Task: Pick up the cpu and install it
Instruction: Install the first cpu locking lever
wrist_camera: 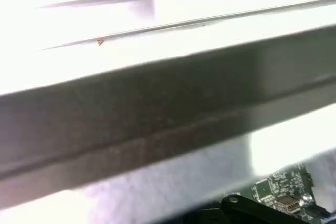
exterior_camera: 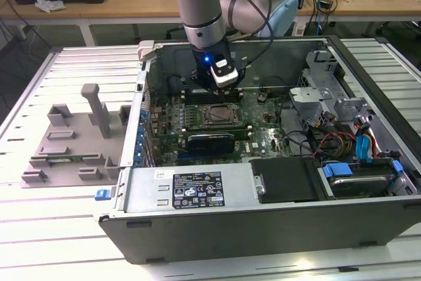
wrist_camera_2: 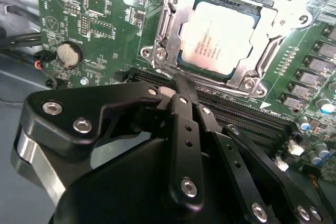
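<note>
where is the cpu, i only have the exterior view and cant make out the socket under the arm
Observer: In the second wrist view the cpu lies flat in the socket, silver top up.
Operator: is the claw on it
Observer: No. The claw has its tip off the chip, at the edge of the socket's metal frame; whether it touches the frame I cannot tell.
Operator: which side of the socket is that
Observer: The side facing the long black memory slots, which run just beside the tip.
</note>
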